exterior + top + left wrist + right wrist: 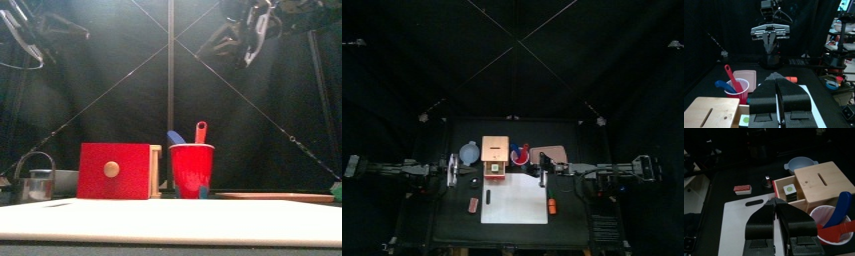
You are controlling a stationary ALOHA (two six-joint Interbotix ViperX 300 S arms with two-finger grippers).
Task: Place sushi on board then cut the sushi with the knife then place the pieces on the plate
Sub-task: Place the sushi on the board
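Note:
The wooden box [496, 150] stands behind the white board [520, 203] with its red drawer front [114, 170] pulled out. In the open drawer lies the sushi roll [789, 189], showing a white end with a green centre. The red cup [191, 168] holds a blue knife [843, 205] and a red spatula [201, 131]. The pink tray [553, 154] lies right of the cup. My left gripper [453, 170] hangs shut left of the box. My right gripper [544, 177] hangs shut over the board's back right corner. Both are high above the table and hold nothing.
A blue-grey bowl [469, 152] sits left of the box, and a metal cutter [38, 182] stands at the front left. A red striped toy [473, 204] lies left of the board. An orange toy [552, 207] rests beside the board's right edge.

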